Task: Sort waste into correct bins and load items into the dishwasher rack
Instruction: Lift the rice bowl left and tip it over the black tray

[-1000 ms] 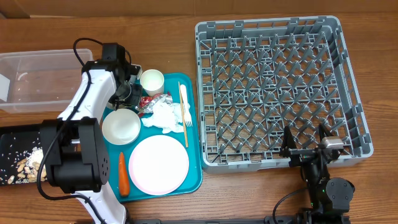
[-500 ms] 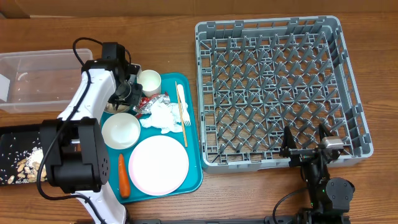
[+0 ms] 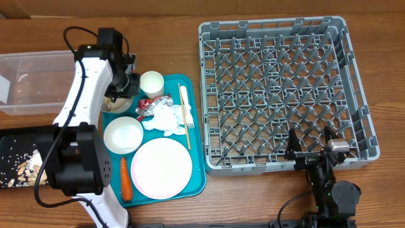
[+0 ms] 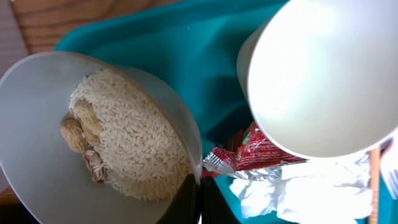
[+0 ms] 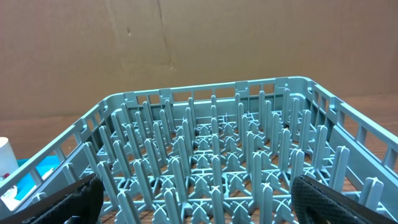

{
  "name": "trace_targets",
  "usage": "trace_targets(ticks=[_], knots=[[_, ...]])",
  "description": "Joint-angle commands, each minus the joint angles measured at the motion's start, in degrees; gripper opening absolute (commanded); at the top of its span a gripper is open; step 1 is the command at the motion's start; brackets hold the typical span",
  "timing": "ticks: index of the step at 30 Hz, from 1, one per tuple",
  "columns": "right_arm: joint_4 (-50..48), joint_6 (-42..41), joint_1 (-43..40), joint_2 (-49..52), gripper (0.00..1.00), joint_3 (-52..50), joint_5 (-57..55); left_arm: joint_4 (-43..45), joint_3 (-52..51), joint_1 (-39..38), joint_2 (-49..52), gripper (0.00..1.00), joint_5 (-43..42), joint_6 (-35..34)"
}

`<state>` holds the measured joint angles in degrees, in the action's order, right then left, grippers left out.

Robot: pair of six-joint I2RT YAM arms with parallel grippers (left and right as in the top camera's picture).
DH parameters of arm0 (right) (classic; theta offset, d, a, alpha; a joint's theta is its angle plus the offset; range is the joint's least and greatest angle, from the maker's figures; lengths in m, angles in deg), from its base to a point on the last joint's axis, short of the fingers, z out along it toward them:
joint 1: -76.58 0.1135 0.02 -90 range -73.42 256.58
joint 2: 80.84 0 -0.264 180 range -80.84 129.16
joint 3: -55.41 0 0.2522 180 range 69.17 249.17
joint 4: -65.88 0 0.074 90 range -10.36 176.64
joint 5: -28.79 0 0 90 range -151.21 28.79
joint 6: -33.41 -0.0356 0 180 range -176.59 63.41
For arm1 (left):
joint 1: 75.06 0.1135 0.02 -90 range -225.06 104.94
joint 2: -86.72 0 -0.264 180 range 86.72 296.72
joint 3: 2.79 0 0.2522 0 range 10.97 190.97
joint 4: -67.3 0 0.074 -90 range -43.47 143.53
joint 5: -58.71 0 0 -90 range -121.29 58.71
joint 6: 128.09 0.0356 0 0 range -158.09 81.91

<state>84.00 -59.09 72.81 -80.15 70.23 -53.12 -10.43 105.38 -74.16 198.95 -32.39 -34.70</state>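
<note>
The left gripper jaws pinch the rim of the grey bowl of rice and nuts, largely hidden overhead by the arm. The right gripper jaws are spread wide, empty.

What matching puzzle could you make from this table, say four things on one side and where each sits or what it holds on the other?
Things:
1. grey bowl
2. carrot
3. dishwasher rack
4. black tray

Descriptions:
A. at the far left, scattered scraps in it
B. right of the teal tray
C. rice and nuts inside, rim pinched by the left gripper
D. lying on the teal tray, left of the pink plate

Pairs: 1-C, 2-D, 3-B, 4-A
</note>
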Motion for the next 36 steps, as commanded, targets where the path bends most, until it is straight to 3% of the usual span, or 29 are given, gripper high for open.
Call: trace_targets(ticks=[1, 11, 17, 20, 25, 36], knots=[[-0.20, 0.42, -0.44, -0.52, 1.00, -0.59, -0.50, -2.01, 4.39, 0.57, 0.50, 0.04, -0.04, -2.36], [-0.20, 0.39, -0.44, -0.52, 1.00, -0.59, -0.50, -8.33, 14.05, 0.57, 0.48, 0.04, -6.64, -4.81], [-0.20, 0.42, -0.44, -0.52, 1.00, -0.59, -0.50, -14.05, 22.27, 0.57, 0.48, 0.04, -6.16, -5.40], [-0.20, 0.42, -0.44, -0.52, 1.00, -0.59, -0.50, -18.23, 26.05, 1.09, 0.48, 0.04, -2.71, -10.27], [-0.20, 0.42, -0.44, -0.52, 1.00, -0.59, -0.50, -24.48, 28.76, 6.86, -0.02, 0.04, -1.86, -19.80], [-0.20, 0.42, -0.44, -0.52, 1.00, -0.59, -0.50, -29.44, 28.41, 23.96, -7.50, 0.04, -7.76, -18.95]])
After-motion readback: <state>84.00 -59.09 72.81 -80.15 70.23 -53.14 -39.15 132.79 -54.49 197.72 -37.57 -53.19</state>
